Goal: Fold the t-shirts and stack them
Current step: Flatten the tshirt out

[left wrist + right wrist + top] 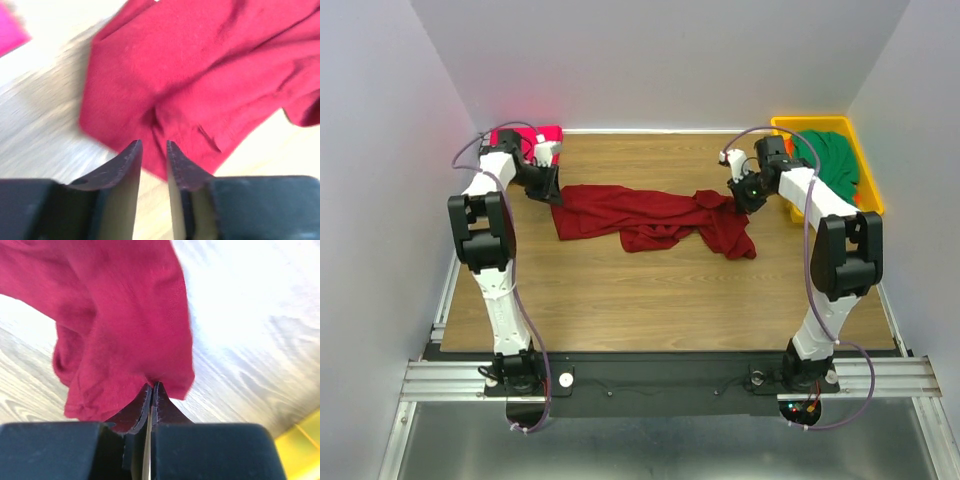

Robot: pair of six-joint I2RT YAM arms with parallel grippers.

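Note:
The dark red t-shirt (650,215) lies stretched out and crumpled across the middle of the table. My left gripper (548,192) hangs at its left end, open, with a narrow gap between the fingers and nothing in it. In the left wrist view the dark red t-shirt (200,75) lies just past the left gripper (154,145). My right gripper (740,200) is shut on the shirt's right end, where the cloth bunches up. The right wrist view shows the right gripper (151,386) pinching an edge of the dark red t-shirt (125,325). A pink t-shirt (525,135) sits at the back left. A green t-shirt (832,160) lies in the bin.
A yellow plastic bin (790,123) stands at the back right corner, its corner showing in the right wrist view as the yellow bin (300,450). White walls close the table on three sides. Bare wood (660,300) lies between the shirt and the arm bases.

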